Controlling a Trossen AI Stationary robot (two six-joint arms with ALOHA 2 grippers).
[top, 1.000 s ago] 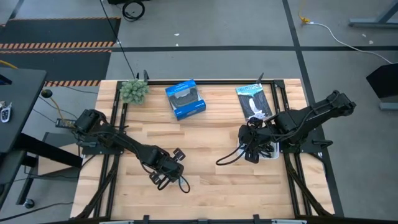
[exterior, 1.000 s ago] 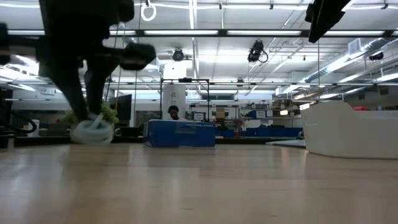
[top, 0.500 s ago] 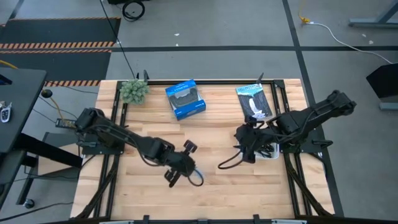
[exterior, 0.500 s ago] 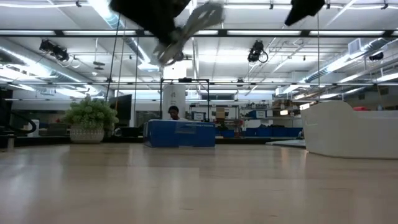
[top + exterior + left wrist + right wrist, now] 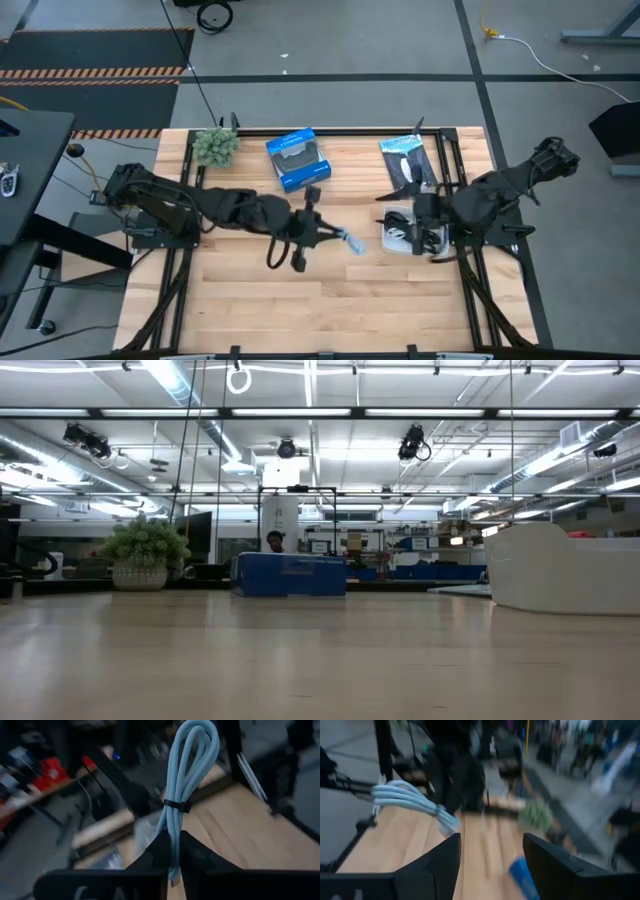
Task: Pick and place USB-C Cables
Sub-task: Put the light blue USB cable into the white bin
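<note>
Your left gripper is extended over the middle of the table, above the bare wood between the blue box and the table's near edge. In the left wrist view its fingers are pressed together on the pale blue-grey USB-C cable, a folded bundle bound by a dark tie at its mid-length; the looped end stands clear beyond the fingertips. From above, the same cable projects from the gripper toward the right arm.

Your right gripper sits at the right side of the table, directly over the white container that stands just in front of the black packet. In the right wrist view its fingers are spread wide apart with nothing between them, and the pale blue-grey cable held by the other arm is visible farther off.

Something white and something dark lie in the white container under the right gripper, and the high view shows that they are coiled cables. No other cables can be made out on the table surface.

A small potted plant stands at the far left corner, beside the blue box. The low view shows the plant, the blue box and the white container resting on the table; neither arm enters that view.
</note>
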